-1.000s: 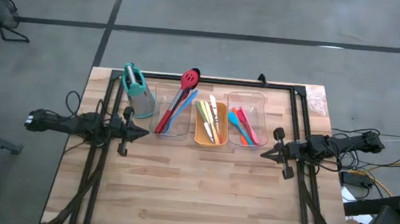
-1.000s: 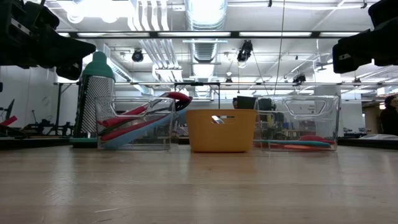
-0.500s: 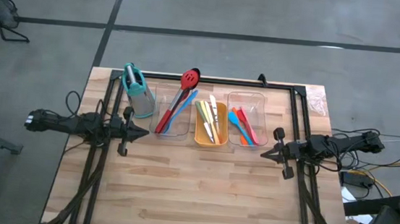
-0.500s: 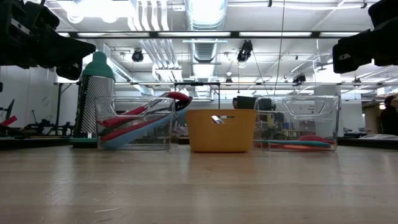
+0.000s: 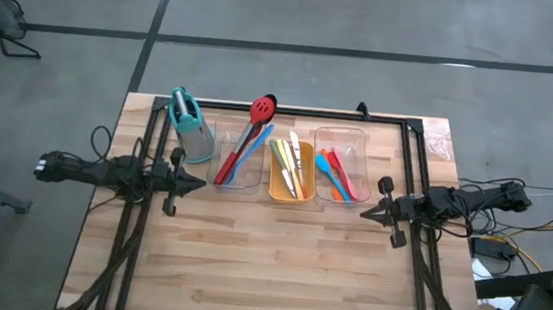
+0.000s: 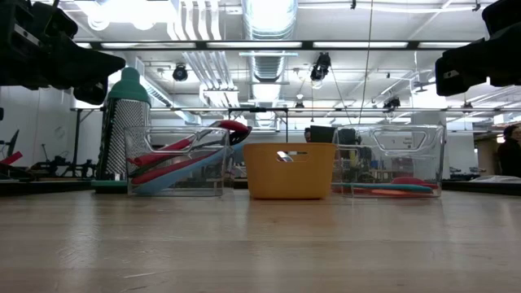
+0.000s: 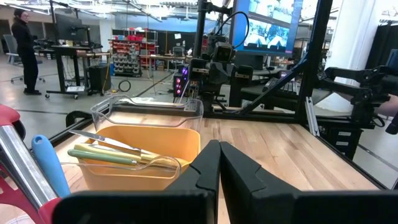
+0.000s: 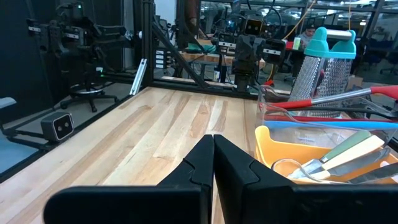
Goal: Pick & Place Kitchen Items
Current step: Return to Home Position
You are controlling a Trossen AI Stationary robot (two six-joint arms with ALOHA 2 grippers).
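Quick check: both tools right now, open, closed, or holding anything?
Left tool: closed, holding nothing.
Right tool: closed, holding nothing.

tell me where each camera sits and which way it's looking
High view: overhead, straight down on the table; both arms show, left gripper and right gripper pointing inward.
Low view: tabletop height, level toward the grater and orange tray; arms dark in the top corners.
Left wrist view: past its shut fingers toward the orange tray.
Right wrist view: past its shut fingers toward that tray and the grater.
Shared: both wrist views see the orange tray, from opposite sides.
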